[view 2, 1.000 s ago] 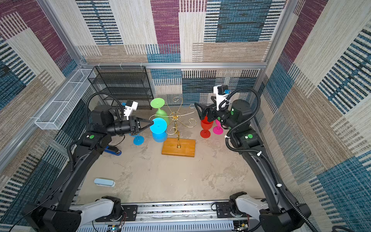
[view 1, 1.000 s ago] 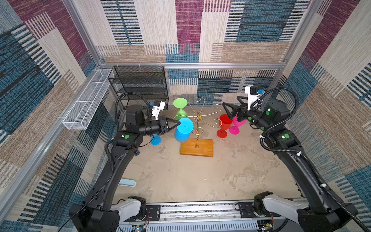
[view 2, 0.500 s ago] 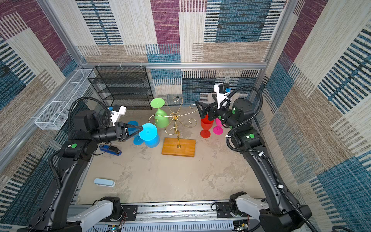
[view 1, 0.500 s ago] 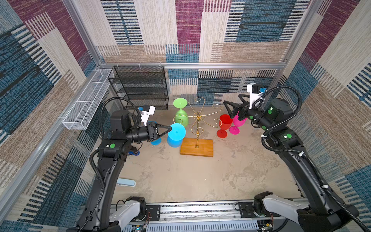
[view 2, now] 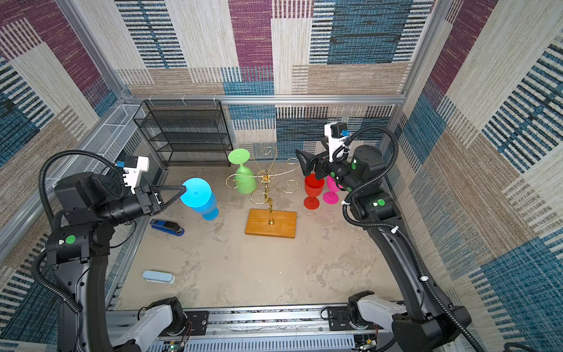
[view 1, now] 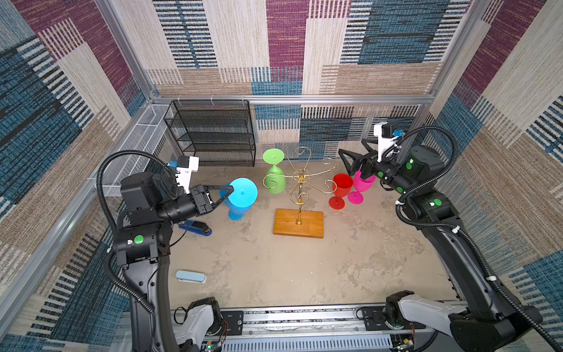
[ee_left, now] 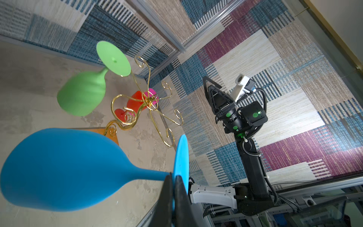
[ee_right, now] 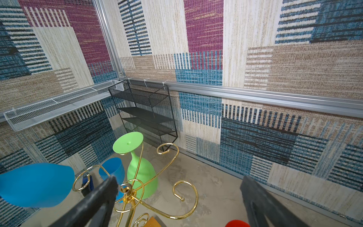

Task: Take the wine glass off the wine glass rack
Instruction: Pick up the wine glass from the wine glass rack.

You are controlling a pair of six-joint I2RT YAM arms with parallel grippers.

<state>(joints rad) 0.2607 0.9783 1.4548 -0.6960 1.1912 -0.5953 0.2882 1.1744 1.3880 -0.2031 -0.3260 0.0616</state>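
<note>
Left wrist | left tool clamped on blue glass | right tool apart | rack holds green glass

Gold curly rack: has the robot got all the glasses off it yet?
Not quite. Done: the red wine glass and pink wine glass stand on the table beside the gold wire rack. In hand: the left tool is shut on the stem of the blue wine glass, upside down, clear of the rack. Left: the green wine glass hangs on the rack; the right tool is open and empty.
</note>
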